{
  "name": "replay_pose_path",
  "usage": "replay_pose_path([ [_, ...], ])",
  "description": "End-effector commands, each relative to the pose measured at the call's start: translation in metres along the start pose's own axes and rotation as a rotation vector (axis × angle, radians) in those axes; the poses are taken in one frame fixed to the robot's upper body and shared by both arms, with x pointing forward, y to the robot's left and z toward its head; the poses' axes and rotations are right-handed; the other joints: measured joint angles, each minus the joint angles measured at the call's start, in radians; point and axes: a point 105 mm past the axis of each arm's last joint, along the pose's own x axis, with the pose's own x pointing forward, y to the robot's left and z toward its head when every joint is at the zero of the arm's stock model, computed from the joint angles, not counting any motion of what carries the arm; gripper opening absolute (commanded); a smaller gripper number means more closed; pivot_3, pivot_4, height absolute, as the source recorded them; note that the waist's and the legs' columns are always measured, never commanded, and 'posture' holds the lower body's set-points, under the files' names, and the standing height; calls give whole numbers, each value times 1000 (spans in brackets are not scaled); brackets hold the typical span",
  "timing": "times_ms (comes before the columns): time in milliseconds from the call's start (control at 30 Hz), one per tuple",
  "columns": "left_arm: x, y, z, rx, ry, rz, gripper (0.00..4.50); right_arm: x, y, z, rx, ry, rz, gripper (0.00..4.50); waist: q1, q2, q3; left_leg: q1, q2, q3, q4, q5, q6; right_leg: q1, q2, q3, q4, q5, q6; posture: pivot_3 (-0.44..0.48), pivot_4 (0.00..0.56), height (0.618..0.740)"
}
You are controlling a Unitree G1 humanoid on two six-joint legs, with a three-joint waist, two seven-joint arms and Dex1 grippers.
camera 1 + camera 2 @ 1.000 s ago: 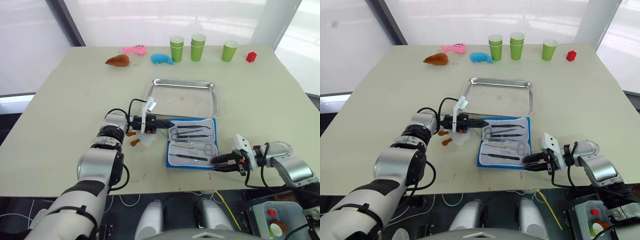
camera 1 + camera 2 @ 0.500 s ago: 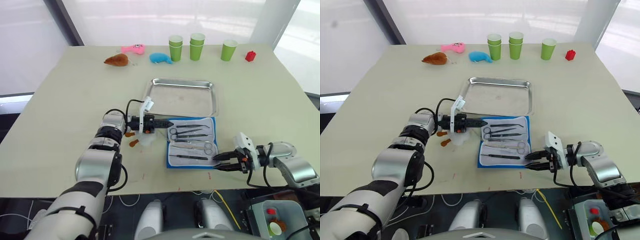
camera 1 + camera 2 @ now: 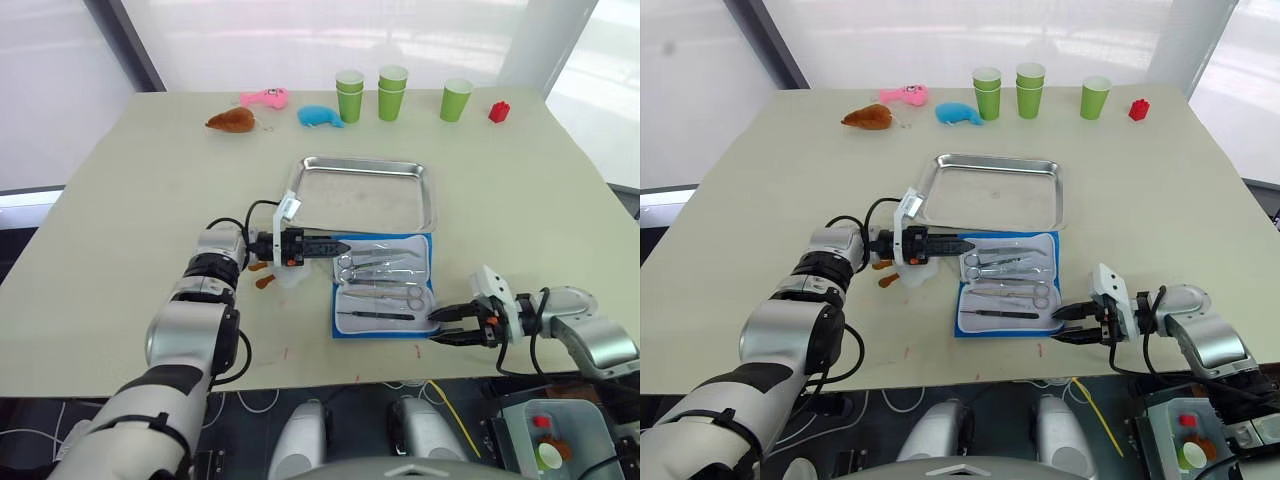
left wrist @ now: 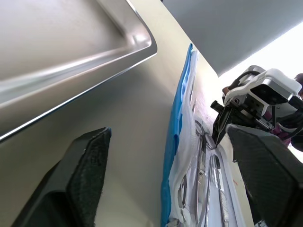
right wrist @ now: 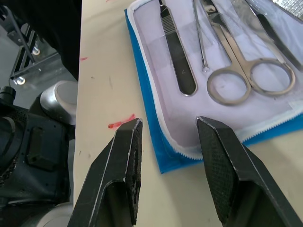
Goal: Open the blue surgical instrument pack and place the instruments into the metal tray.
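The blue surgical instrument pack (image 3: pixel 385 285) lies open and flat on the table just in front of the metal tray (image 3: pixel 368 190), whose bare floor holds nothing. Several silver instruments (image 3: pixel 378 296), among them scissors (image 5: pixel 236 80) and forceps, rest in the pale lining. My left gripper (image 3: pixel 338 245) is open at the pack's left edge (image 4: pixel 176 142), with nothing between its fingers (image 4: pixel 85 175). My right gripper (image 3: pixel 434 328) is open too, empty, low over the pack's near right corner (image 5: pixel 163 161).
Along the far edge stand green cups (image 3: pixel 352 97), a red block (image 3: pixel 498 112), a blue plush toy (image 3: pixel 322 117), a pink toy (image 3: pixel 265 98) and a brown toy (image 3: pixel 232 121). Small orange pieces (image 3: pixel 265 281) lie under my left wrist. The table's front edge is close behind my right gripper.
My left gripper's fingers, shut before, now stand wide apart at the pack's left edge. My right gripper has spread slightly and stays at the near right corner.
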Motion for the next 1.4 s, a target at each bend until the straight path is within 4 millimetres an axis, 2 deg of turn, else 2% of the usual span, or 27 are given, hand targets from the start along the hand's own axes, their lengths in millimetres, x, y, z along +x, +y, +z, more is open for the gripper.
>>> replay_pose_path([
  [33,-12,-3,1,14,-27,-23,4126,-11,3,18,-9,-58,-14,1920,-1,-1,1,-1,0,0,0,0,0,-2,0,0,0,0,0,0,150,740],
  [67,-15,-3,1,31,-33,-26,4126,-13,4,22,-13,-77,-21,1920,-3,-2,3,-2,0,0,0,0,0,-3,0,0,0,0,0,0,150,740],
  [100,-18,-4,3,46,-52,-31,4200,-17,4,28,-14,-102,-33,2295,-4,-2,3,-2,0,0,0,0,0,-3,0,0,1,0,0,0,150,740],
  [167,-24,-8,8,87,-81,-47,4200,-22,4,36,-17,-137,-51,2641,-5,-2,4,-2,1,0,0,0,0,-3,0,0,1,0,0,0,150,740],
  [233,-33,-14,15,160,-109,-58,4200,-28,5,44,-36,-165,-71,3657,-5,-3,6,-2,1,0,0,0,0,-3,0,0,1,0,0,0,150,740],
  [267,-38,-18,18,210,-117,-62,4200,-30,6,47,-41,-176,-76,3902,-5,-3,7,-2,1,0,0,0,0,-3,1,0,1,0,0,0,150,740],
  [300,-45,-24,22,279,-120,-60,4200,-32,7,49,-57,-183,-82,4371,-5,-4,8,-2,1,0,0,0,0,-3,1,0,1,0,0,0,150,740],
  [333,-50,-30,25,333,-116,-60,4200,-33,7,51,-68,-187,-87,4441,-5,-4,9,-2,2,0,0,0,0,-3,0,1,1,1,-1,0,150,740],
  [500,-69,-59,31,516,-61,-57,4200,-28,0,56,-156,-217,-121,4441,5,-7,13,-9,3,0,1,0,0,-10,-1,0,1,3,-4,0,150,740],
  [633,-73,-76,28,618,-26,-59,4200,-20,-10,60,-244,-222,-149,4441,11,-6,14,-14,2,1,2,0,0,-13,-2,0,1,3,-4,0,150,740],
  [833,-81,-100,13,839,55,-82,4200,-10,-26,65,-348,-231,-186,4441,14,-5,16,-14,2,2,1,0,0,-15,-1,1,1,3,-4,0,150,740],
  [1000,-90,-123,3,900,126,-142,4200,-8,-32,59,-357,-224,-189,4441,15,-4,18,-14,4,2,0,0,0,-15,-1,2,1,3,-5,0,150,740],
  [1200,-92,-152,1,926,170,-230,4200,-4,-39,57,-376,-221,-204,4441,23,-2,21,-14,4,4,1,0,0,-15,-1,2,1,3,-4,0,150,740],
  [1400,-93,-154,-5,905,173,-244,4200,6,-46,48,-389,-190,-194,4441,19,-1,21,-14,3,4,1,0,0,-15,0,3,1,3,-5,0,150,740],
])
